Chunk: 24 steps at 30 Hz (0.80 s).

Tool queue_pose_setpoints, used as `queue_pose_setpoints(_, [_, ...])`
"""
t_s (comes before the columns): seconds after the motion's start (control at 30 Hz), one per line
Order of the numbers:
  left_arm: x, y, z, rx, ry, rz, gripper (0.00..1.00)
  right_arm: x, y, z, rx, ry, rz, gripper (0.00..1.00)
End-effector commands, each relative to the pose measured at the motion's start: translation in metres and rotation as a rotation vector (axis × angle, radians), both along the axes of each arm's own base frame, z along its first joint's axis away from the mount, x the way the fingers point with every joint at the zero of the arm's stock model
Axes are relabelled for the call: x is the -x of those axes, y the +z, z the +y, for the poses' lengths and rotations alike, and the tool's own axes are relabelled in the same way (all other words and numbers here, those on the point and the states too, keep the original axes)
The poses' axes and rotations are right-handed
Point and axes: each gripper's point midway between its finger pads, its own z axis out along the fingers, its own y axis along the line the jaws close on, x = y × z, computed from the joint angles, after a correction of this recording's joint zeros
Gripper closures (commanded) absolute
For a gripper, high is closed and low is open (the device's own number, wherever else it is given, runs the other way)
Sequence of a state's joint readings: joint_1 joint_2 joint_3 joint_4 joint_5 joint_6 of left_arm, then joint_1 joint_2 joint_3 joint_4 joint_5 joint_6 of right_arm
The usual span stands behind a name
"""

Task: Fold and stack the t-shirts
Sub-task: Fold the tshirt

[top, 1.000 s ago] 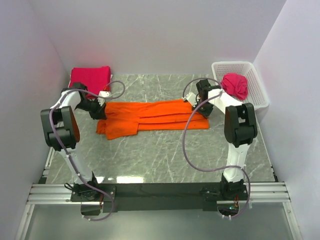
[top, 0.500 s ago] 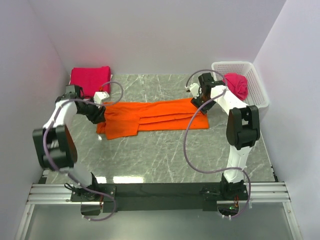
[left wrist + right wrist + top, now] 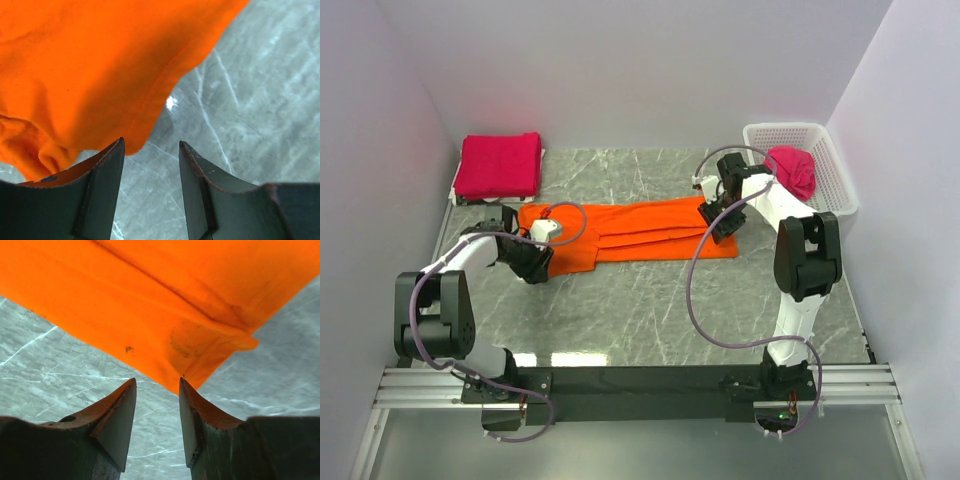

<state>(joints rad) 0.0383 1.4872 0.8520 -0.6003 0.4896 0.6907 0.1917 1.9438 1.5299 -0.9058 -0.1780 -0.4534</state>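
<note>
The orange t-shirt [image 3: 630,232] lies folded into a long strip across the middle of the marble table. My left gripper [image 3: 532,262] is at its near left corner; in the left wrist view the gripper [image 3: 151,145] is open and empty, with the shirt's edge [image 3: 100,75] just ahead of the fingertips. My right gripper [image 3: 720,225] is at the shirt's right end; in the right wrist view the gripper [image 3: 157,382] is open and empty, with the shirt's corner [image 3: 200,345] just beyond it. A folded crimson-pink shirt [image 3: 500,164] lies at the back left. Another crimson-pink shirt [image 3: 792,170] is bunched in the basket.
The white lattice basket [image 3: 830,160] stands at the back right against the wall. White walls close in the table on the left, back and right. Purple cables loop from both arms over the table.
My left gripper has swung from the shirt's far left edge toward me to its near left corner. The shirt's left end now lies flatter. My right gripper has shifted slightly at the right end.
</note>
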Motion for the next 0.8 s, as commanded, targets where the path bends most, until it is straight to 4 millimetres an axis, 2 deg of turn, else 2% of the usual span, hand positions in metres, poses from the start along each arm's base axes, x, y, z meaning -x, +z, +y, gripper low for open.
queue_pose_setpoints(0.0, [-0.017,-0.008,0.006,-0.053,0.055,-0.038,0.47,0.002,0.021,0.001,-0.031,-0.021,-0.044,0.53])
queue_pose_setpoints(0.13, [-0.02,-0.023,0.012,-0.097,0.087,-0.015,0.47,0.003,0.019,0.0,-0.027,-0.021,-0.039,0.53])
queue_pose_setpoints(0.2, [-0.021,-0.03,0.006,-0.123,0.067,-0.003,0.49,0.002,0.02,-0.001,-0.026,-0.021,-0.041,0.54])
queue_pose_setpoints(0.3, [-0.015,-0.04,0.005,-0.148,0.04,0.039,0.6,0.002,0.02,-0.002,-0.018,-0.017,-0.041,0.54])
queue_pose_setpoints(0.33, [-0.014,-0.04,0.004,-0.147,0.033,0.044,0.71,0.002,0.019,-0.004,-0.016,-0.019,-0.04,0.54])
queue_pose_setpoints(0.37, [-0.012,-0.038,0.002,-0.144,0.019,0.057,0.76,0.002,0.02,-0.005,-0.014,-0.019,-0.042,0.54])
queue_pose_setpoints(0.4, [-0.012,-0.033,-0.001,-0.127,0.01,0.056,0.82,0.001,0.019,-0.006,-0.01,-0.02,-0.04,0.54])
queue_pose_setpoints(0.43, [-0.012,-0.028,-0.002,-0.121,0.004,0.06,0.92,0.001,0.02,-0.006,-0.01,-0.02,-0.042,0.54])
queue_pose_setpoints(0.5, [-0.015,-0.008,-0.011,-0.075,-0.01,0.07,0.99,0.001,0.02,-0.008,-0.006,-0.018,-0.04,0.54])
queue_pose_setpoints(0.53, [-0.018,0.001,-0.014,-0.058,-0.014,0.066,0.99,0.0,0.02,-0.009,-0.005,-0.02,-0.04,0.54])
queue_pose_setpoints(0.57, [-0.035,0.021,-0.017,-0.042,-0.012,0.02,0.99,-0.001,0.02,-0.008,-0.005,-0.017,-0.042,0.55])
queue_pose_setpoints(0.63, [-0.044,0.037,-0.021,-0.016,-0.004,0.02,0.99,-0.003,0.021,-0.01,-0.003,-0.021,-0.046,0.54])
queue_pose_setpoints(0.67, [-0.063,0.056,-0.023,-0.009,0.0,-0.031,0.99,-0.004,0.019,-0.01,-0.002,-0.022,-0.043,0.54])
queue_pose_setpoints(0.73, [-0.078,0.059,-0.025,0.0,0.011,-0.013,0.99,-0.007,0.019,-0.01,0.0,-0.022,-0.043,0.54])
queue_pose_setpoints(0.77, [-0.096,0.073,-0.025,0.003,0.014,-0.057,0.99,-0.008,0.018,-0.011,-0.001,-0.027,-0.043,0.55])
